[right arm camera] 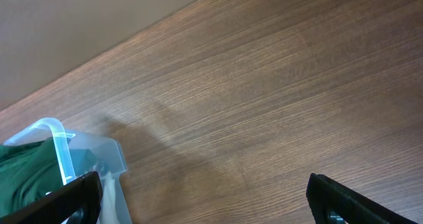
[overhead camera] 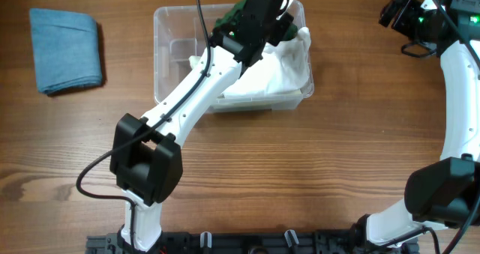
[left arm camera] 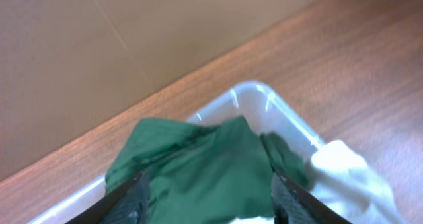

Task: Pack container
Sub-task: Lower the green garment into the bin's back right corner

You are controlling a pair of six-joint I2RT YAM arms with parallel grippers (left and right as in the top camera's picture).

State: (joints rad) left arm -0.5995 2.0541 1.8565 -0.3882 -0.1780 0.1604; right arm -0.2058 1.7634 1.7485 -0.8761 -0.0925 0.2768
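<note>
The clear container [overhead camera: 160, 53] stands at the back middle of the table. A dark green cloth [overhead camera: 229, 19] lies in its far right corner and a white cloth [overhead camera: 279, 73] fills its right side, lapping over the rim. My left gripper [overhead camera: 279, 14] hangs over the green cloth, open, with the green cloth [left arm camera: 198, 161] between and below its fingers [left arm camera: 208, 201]. The container's corner [left arm camera: 248, 90] and the white cloth [left arm camera: 350, 178] show there too. My right gripper [overhead camera: 395, 14] is open and empty over bare table [right arm camera: 208, 201], right of the container [right arm camera: 57, 129].
A folded blue cloth [overhead camera: 66, 50] lies on the table at the far left. The left arm stretches diagonally across the container from the front. The right arm curves along the table's right edge.
</note>
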